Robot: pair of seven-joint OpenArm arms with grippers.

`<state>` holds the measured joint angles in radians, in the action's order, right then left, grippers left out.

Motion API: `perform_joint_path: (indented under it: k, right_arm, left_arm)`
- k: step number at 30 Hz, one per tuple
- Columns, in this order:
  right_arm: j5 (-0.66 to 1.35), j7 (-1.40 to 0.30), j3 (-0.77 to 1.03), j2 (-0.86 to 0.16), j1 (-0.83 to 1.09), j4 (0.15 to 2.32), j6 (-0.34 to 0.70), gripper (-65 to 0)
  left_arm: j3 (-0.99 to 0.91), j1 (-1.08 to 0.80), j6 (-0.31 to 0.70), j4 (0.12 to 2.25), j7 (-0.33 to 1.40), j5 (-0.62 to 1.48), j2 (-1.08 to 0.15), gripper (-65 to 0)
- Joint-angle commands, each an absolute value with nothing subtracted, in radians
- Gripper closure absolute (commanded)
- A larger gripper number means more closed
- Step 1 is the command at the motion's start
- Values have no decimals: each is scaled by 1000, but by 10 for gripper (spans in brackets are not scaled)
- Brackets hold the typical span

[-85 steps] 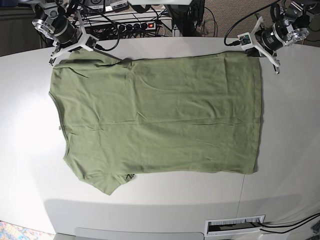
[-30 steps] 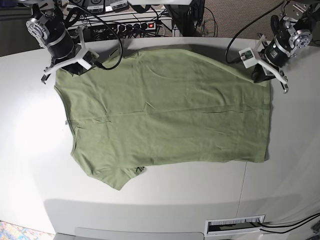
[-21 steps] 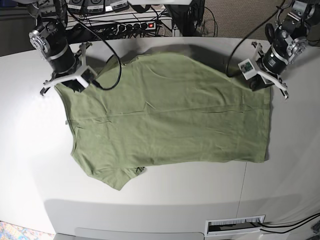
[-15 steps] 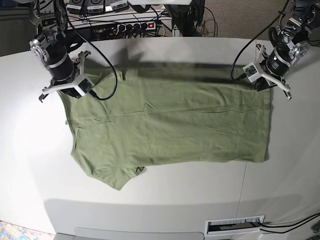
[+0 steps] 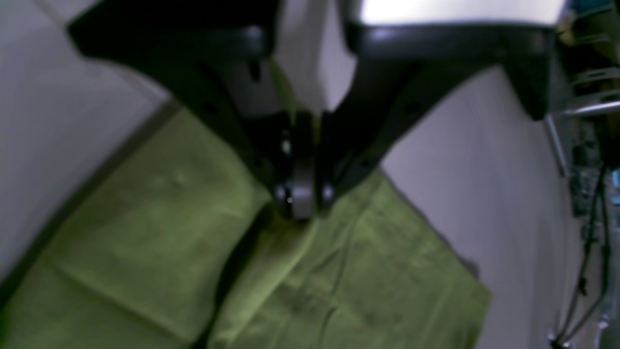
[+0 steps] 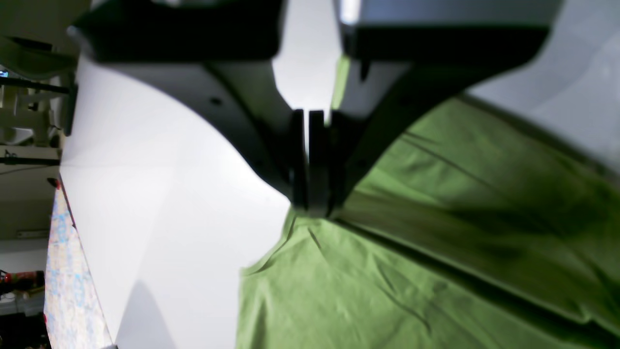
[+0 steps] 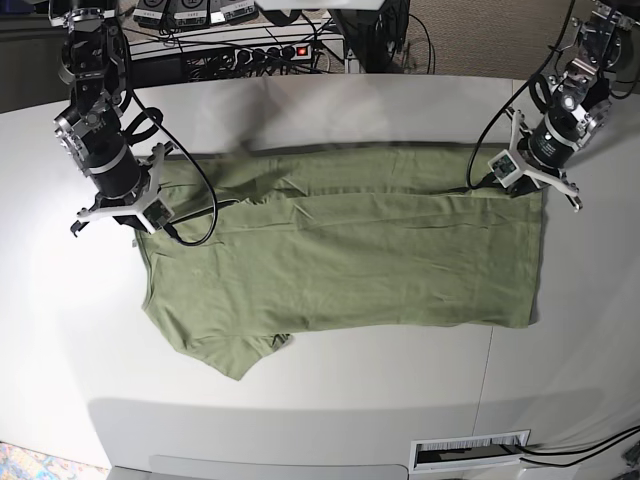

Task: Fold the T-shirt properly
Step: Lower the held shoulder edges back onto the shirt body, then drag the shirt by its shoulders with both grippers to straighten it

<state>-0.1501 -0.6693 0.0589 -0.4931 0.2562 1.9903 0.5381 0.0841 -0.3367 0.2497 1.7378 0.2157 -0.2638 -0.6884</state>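
Lying across the white worktop (image 7: pixel 330 400), item one: T-shirt (image 7: pixel 340 270), sage green, plain, spread mostly flat, its far edge lifted and doubled toward six o'clock into a long fold band. Short sleeve at seven o'clock, crumpled at the hem. Item two: left hand (image 7: pixel 527 180), at two o'clock in the base view, jaws pinched tight on the T-shirt's far corner; wrist view shows cloth bunched under the tips (image 5: pixel 300 203). Item three: right hand (image 7: pixel 140 215), at ten o'clock, likewise clamped on the T-shirt edge (image 6: pixel 310 208). Cables and a power strip (image 7: pixel 270 52) beyond the worktop at twelve o'clock.
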Motion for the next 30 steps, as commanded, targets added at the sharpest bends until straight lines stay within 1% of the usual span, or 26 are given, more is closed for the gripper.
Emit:
perform_joint_path:
  k: [1, 11, 14, 19, 24, 25, 28, 29, 30]
  right_arm:
    - [-149, -650, 67, -507, 243, 1999, 524, 0]
    - [-181, -647, 67, -507, 243, 1987, 524, 0]
    - [-211, -642, 67, -507, 243, 1987, 523, 0]
    - [-275, -643, 68, -507, 243, 1987, 522, 0]
    - [-358, -646, 68, -508, 212, 1987, 519, -3]
    - [-358, -646, 68, -507, 204, 1987, 519, -35]
    - [-357, -634, 68, -507, 196, 1987, 519, -195]
    - [-357, -628, 68, -507, 197, 1987, 519, -220]
    - [-357, -628, 68, -507, 197, 1987, 518, -222]
  left_arm:
    - [76, -325, 236, 1749, 200, -265, -698, 0]
    - [76, -321, 236, 1749, 191, -246, -693, -1]
    - [76, -321, 236, 1749, 194, -261, -693, -61]
    - [76, -321, 235, 1749, 212, -335, -693, -185]
    - [76, -321, 232, 1749, 217, -345, -699, -190]
    - [76, -321, 233, 1749, 217, -344, -698, -190]
    - [76, -321, 233, 1749, 217, -344, -699, -190]
    - [76, -321, 233, 1749, 218, -344, -699, -190]
    - [76, -321, 233, 1749, 218, -344, -698, -190]
